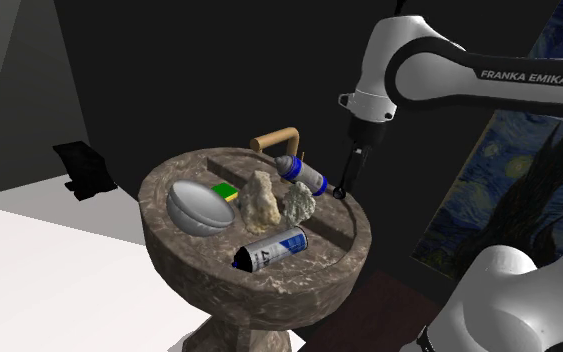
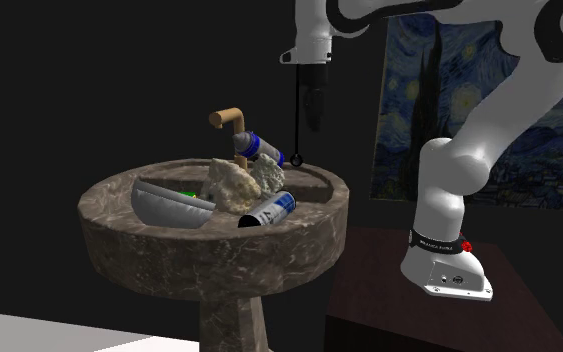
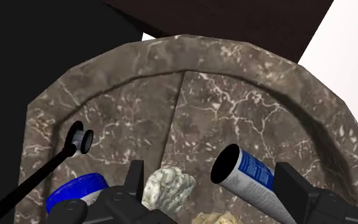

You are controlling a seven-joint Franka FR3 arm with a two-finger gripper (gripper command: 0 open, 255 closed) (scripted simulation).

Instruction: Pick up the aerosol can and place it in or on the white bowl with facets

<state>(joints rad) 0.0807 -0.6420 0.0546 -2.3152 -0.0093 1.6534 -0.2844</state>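
Polished, white-veined brown marble basin point(image 1: 269, 290); rough, chalky pale rocks point(image 1: 260, 200); smooth, glossy grey-white bowl point(image 1: 197, 208)

The arm point(image 1: 409, 35) is showing glossy white shells with dark joint bands; above the all-black gripper point(image 2: 311, 122) one band is carrying white FRANKA EMIKA lettering point(image 1: 524, 75), and the far base collar point(image 2: 439, 243) is wearing a red dot point(image 2: 466, 247).

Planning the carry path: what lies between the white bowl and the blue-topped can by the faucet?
In the shoulder view, a green-and-yellow sponge and a pale rock sit between the bowl and that can.
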